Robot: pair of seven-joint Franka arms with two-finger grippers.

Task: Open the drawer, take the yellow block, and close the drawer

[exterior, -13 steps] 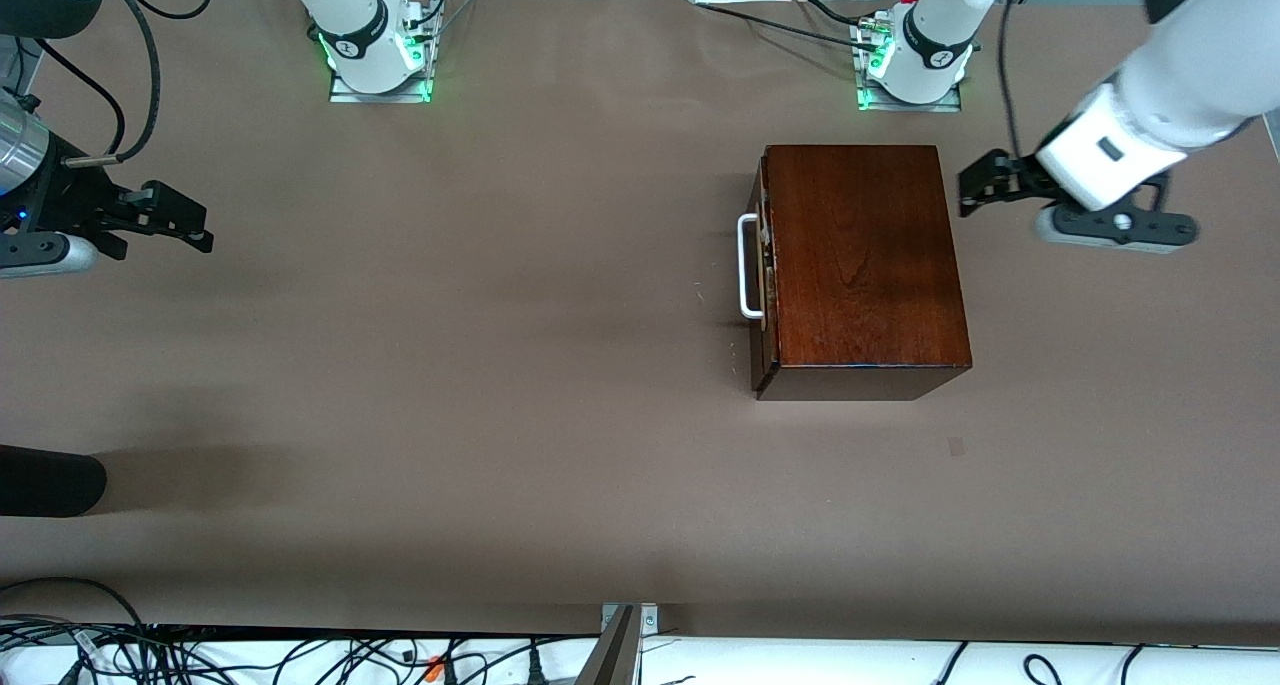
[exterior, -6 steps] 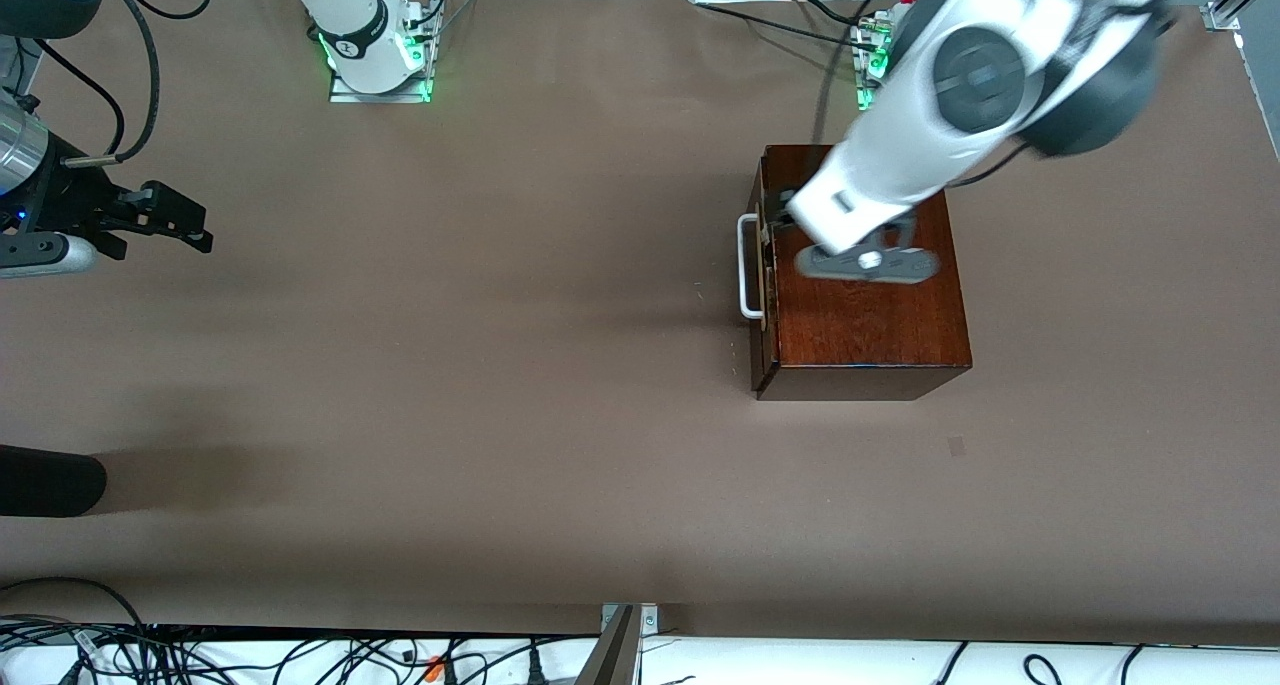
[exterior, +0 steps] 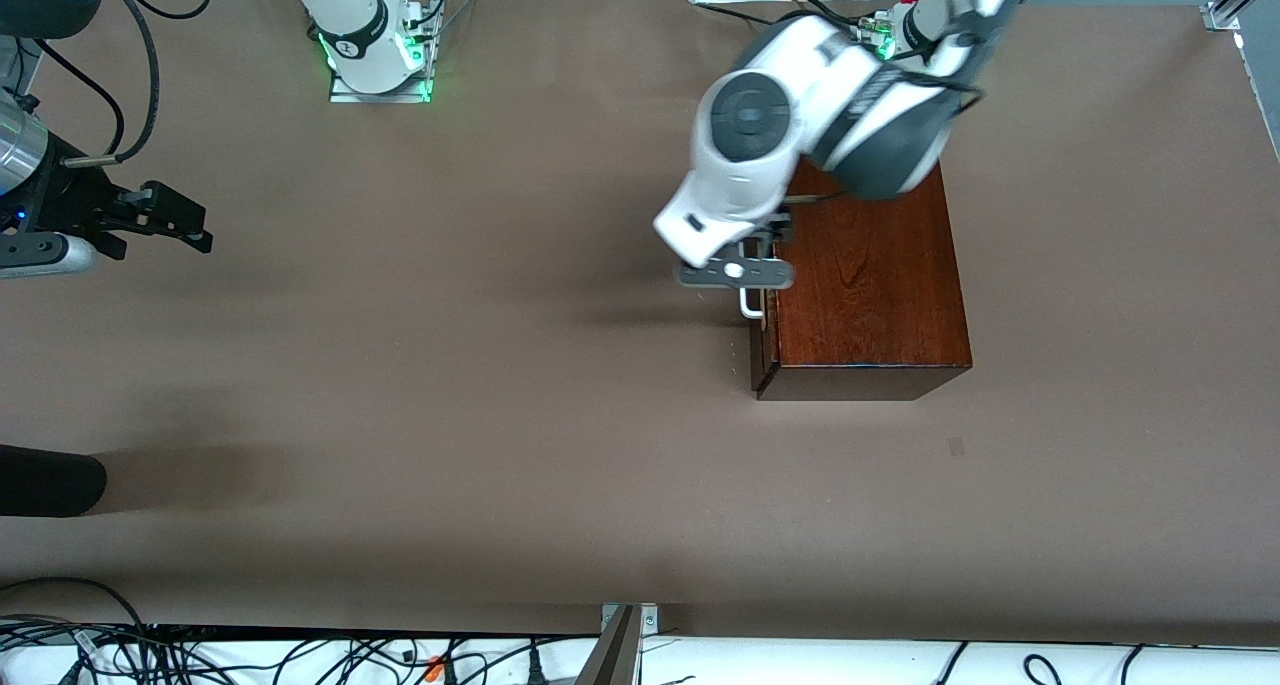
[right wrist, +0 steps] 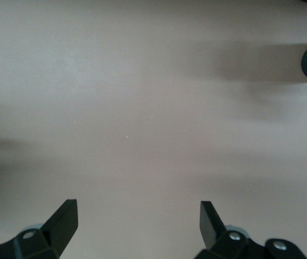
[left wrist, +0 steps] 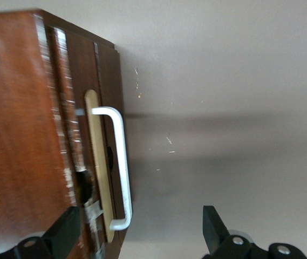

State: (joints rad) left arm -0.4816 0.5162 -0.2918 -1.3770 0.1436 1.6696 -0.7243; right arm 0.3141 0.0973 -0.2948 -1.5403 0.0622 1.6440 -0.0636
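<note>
The drawer (exterior: 762,265) is shut, its front flush with the dark wooden box (exterior: 865,265) that sits toward the left arm's end of the table (exterior: 450,365), so the job is at its very first step: getting that drawer open. The left gripper (exterior: 745,265) hangs over the white handle (left wrist: 120,167), covering most of it from the front camera, and only the handle's lower corner peeks out beneath the wrist. From the left wrist view the fingers (left wrist: 213,229) are spread wide, one tip over the box edge and the other over bare table, with the handle's bar lying between them but not yet touched (nothing is pinched). The yellow block does not show anywhere; I judge it is inside the closed drawer, though that cannot be checked from here. The right gripper (exterior: 160,220) waits near the right arm's end of the table, its fingers (right wrist: 61,221) also spread and empty, with only bare tabletop under it. What the next move seems to call for is a drop until the fingers straddle the bar, a firm squeeze on it, and then a straight pull away from the box, toward the right arm's end. The pull should stay level and in line with the drawer's slide, or the light box may skid or the tray may jam.
</note>
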